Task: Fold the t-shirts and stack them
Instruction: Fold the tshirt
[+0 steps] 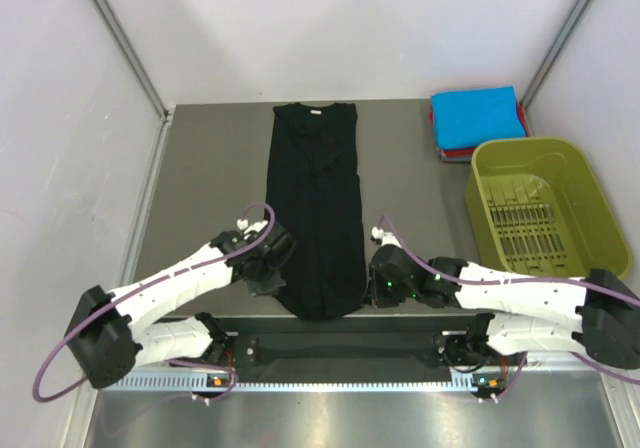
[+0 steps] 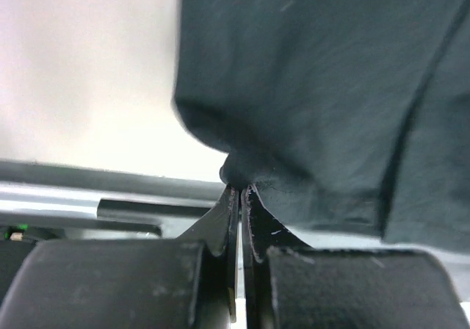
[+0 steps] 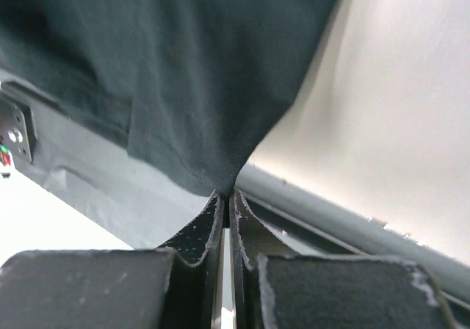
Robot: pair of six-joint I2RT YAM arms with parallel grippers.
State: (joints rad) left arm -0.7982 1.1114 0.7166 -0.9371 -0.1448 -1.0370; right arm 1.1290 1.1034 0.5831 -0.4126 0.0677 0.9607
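A black t-shirt [image 1: 316, 208] lies as a long narrow strip down the middle of the table, collar at the far end. My left gripper [image 1: 277, 280] is shut on the shirt's near left corner; the left wrist view shows the cloth [image 2: 323, 87] pinched at the tips of the left gripper [image 2: 241, 188]. My right gripper [image 1: 368, 286] is shut on the near right corner, and the black cloth [image 3: 169, 72] rises bunched from the tips of the right gripper [image 3: 225, 194]. A folded bright blue t-shirt [image 1: 478, 116] tops a red one [image 1: 458, 152] at the far right.
An olive-green plastic basket [image 1: 590, 213] stands at the right, just in front of the folded stack. The table's near edge rail [image 1: 340, 346] runs just in front of both grippers. Grey walls close in the left and right sides.
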